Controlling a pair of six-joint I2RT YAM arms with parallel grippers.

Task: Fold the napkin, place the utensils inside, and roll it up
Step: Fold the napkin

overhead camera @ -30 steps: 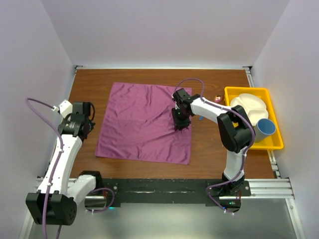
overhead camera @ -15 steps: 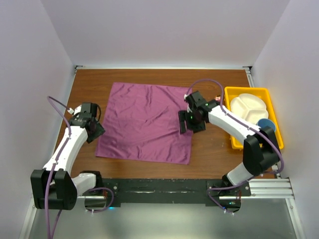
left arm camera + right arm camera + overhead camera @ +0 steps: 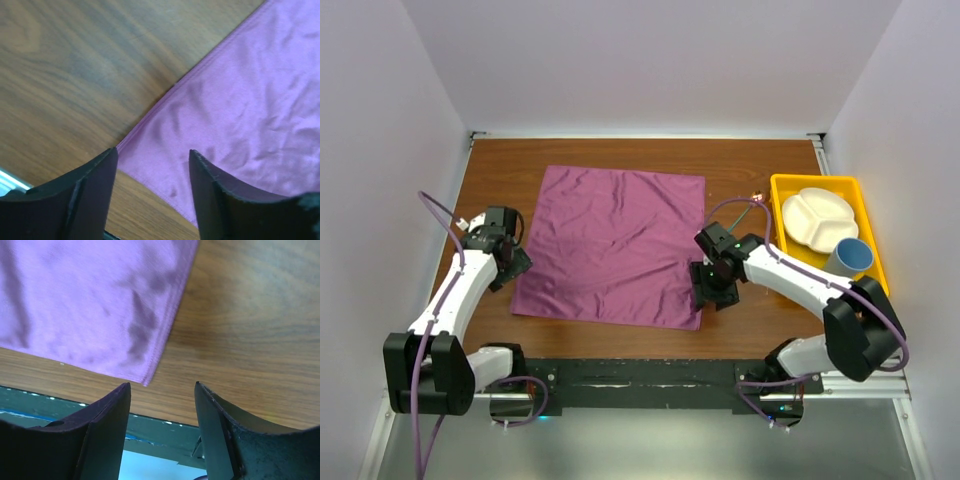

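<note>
Top external view: plum-purple square cloth napkin [image 3: 610, 245] lies flat, unfolded; left gripper [image 3: 516, 266] and right gripper [image 3: 706, 297], jaws spread and empty, flank its near corners. Folding, filling and rolling all remain.

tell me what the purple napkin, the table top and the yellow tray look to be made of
The napkin: woven cloth, possibly a satin-like synthetic; soft sheen, fine creases, and a stitched hem in the wrist views. The table top: wood or wood-look laminate; brown grain with a slight gloss, cannot tell which. The yellow tray: probably moulded plastic; uniform bright colour and a smooth raised rim.
</note>
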